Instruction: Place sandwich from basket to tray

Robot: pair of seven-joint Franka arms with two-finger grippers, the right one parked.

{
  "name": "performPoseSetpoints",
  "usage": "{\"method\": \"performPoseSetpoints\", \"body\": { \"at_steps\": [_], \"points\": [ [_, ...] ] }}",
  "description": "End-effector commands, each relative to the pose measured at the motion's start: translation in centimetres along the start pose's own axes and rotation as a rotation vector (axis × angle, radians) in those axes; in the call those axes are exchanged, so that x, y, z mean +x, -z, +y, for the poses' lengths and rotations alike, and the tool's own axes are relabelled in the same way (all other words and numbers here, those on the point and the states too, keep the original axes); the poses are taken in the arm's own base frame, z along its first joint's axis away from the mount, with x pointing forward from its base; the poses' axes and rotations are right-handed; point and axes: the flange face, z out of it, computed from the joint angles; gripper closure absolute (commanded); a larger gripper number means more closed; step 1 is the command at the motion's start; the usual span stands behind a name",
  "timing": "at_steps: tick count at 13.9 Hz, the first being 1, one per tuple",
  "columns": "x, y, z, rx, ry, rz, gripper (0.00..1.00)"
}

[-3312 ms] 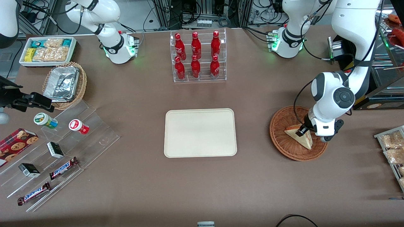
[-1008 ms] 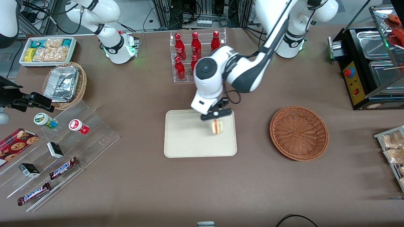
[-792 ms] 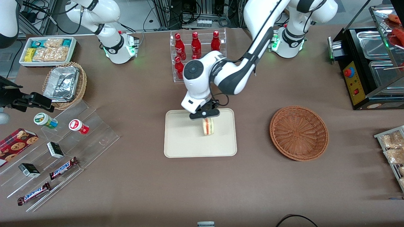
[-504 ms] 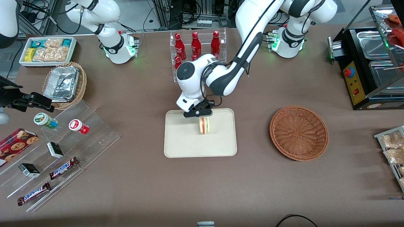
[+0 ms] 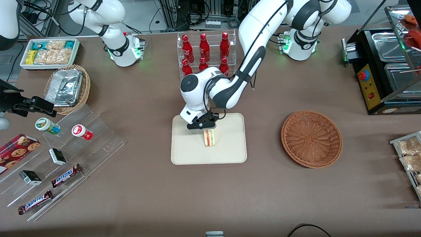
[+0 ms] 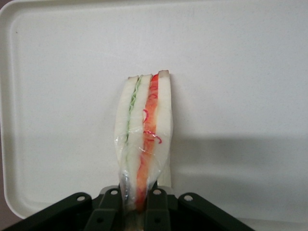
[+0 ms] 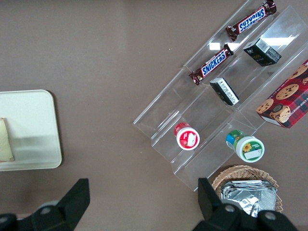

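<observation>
White-bread sandwich wedge in gripper

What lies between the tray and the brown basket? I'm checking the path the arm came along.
Only bare brown tabletop separates the tray from the basket, as the front view shows. The gripper holds the sandwich over the tray.

The hand lifted the sandwich out of the basket, carried it toward the parked arm's end of the tabletop and lowered it over the tray, clamped upright between the fingers.
</observation>
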Motion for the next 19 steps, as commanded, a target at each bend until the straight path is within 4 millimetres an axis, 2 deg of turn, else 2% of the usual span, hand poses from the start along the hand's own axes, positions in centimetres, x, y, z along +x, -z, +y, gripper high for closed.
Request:
{"method": "performPoseSetpoints", "body": {
  "at_steps": [1,3,5,6,9,11,13,15,17,19],
  "points": [
    [0.4,0.0,0.6,-0.004,-0.006,0.032,0.95],
    [0.4,0.1,0.6,-0.002,-0.007,0.032,0.27],
    [0.5,0.4,0.5,-0.003,-0.006,0.036,0.06],
    [0.5,0.8,0.4,-0.003,-0.005,0.036,0.01],
    [1.3,4.5,-0.8,-0.005,0.021,0.032,0.01],
    [1.8,8.7,-2.2,-0.001,0.049,0.022,0.01],
    [3.4,13.1,-5.1,-0.006,0.105,0.005,0.01],
    [3.5,18.5,-7.8,-0.019,0.168,-0.022,0.01],
    [5.1,24.3,-14.7,-0.002,0.266,-0.045,0.01],
    [5.1,27.5,-19.6,0.015,0.308,-0.063,0.01]
  ]
}}
